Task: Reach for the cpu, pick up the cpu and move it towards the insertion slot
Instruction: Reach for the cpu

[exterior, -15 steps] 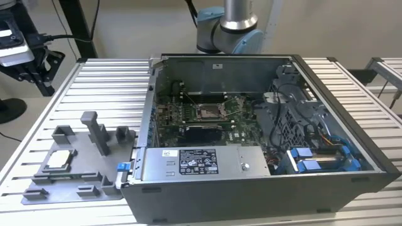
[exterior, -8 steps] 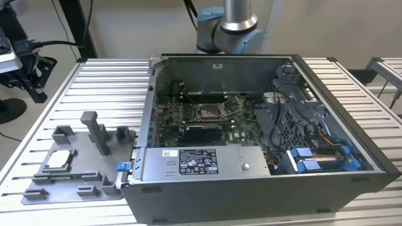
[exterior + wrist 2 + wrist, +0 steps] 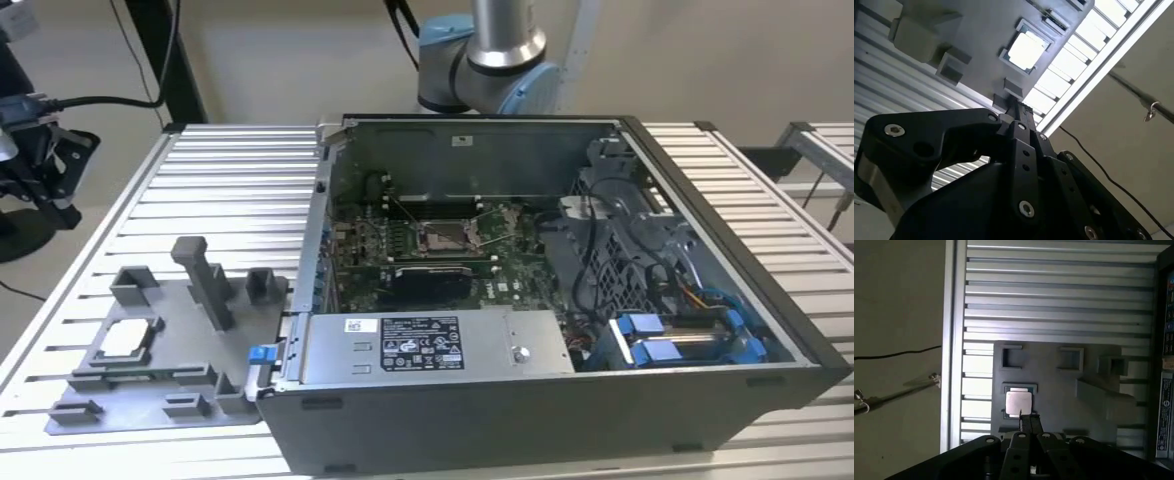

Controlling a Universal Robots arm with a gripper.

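In both wrist views the closed end effector faces the cpu; the exterior view adds the insertion slot.

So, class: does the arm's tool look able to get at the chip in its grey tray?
Probably yes: the chip lies uncovered in the grey tray, and in the first wrist view the tool points at it, nothing in between.
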